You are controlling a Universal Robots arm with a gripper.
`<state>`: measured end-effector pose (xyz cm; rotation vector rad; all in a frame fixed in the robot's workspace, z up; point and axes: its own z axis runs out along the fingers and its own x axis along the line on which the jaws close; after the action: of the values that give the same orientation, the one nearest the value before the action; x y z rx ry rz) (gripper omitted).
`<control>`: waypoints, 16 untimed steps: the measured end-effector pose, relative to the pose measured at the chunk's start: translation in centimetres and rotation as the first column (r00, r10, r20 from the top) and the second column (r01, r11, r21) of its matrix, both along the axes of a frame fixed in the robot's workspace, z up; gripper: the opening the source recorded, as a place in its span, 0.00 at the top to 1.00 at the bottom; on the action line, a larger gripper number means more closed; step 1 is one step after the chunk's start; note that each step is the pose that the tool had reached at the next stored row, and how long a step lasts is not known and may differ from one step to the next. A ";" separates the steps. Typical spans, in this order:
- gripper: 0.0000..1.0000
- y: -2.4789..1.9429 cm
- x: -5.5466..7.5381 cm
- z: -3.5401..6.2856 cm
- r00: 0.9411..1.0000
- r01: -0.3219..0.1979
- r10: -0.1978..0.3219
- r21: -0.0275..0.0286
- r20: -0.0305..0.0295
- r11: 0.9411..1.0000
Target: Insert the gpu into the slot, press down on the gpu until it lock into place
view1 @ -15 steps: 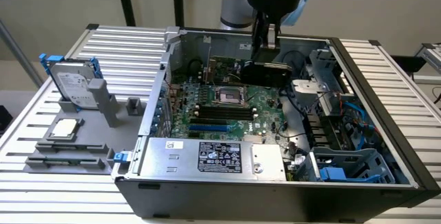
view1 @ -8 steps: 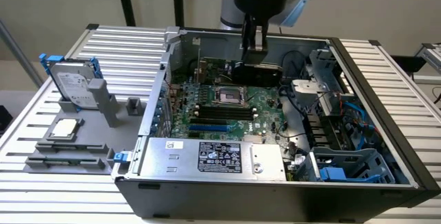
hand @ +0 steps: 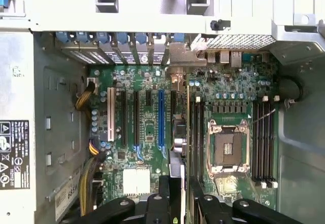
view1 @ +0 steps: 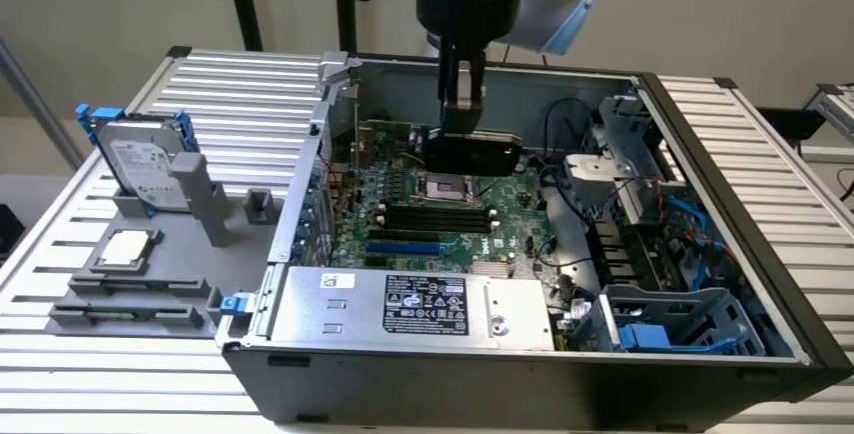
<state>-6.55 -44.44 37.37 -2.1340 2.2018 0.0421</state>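
Exterior view: the black two-finger gripper (view1: 463, 119) is clenched on the gpu (view1: 470, 152), a flat green card with a black boxy cover. It holds the card above the large green motherboard (view1: 514, 219) inside the open grey metal computer case (view1: 747, 254). The slot (view1: 404, 250), a long narrow bright-blue plastic strip, lies at about seven o'clock from the card, apart from it and unfilled. In the wrist view the card shows edge-on, seemingly just beside the blue strip rather than over it.

The end effector (view1: 461, 126) grips the gpu (view1: 475, 154) above the motherboard (view1: 518, 209), apart from the blue slot (view1: 404, 250).
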 end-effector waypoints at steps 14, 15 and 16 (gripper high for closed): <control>0.74 -1.27 -1.3 -2.54 1.000 0.000 0.000 0.000 0.001 1.000; 0.74 -1.28 -1.3 -2.72 1.000 0.000 0.000 0.000 0.001 1.000; 0.74 -1.29 -1.3 -2.91 1.000 0.000 0.000 0.000 0.001 1.000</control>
<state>-7.90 -45.73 34.47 -2.1336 2.2013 0.0414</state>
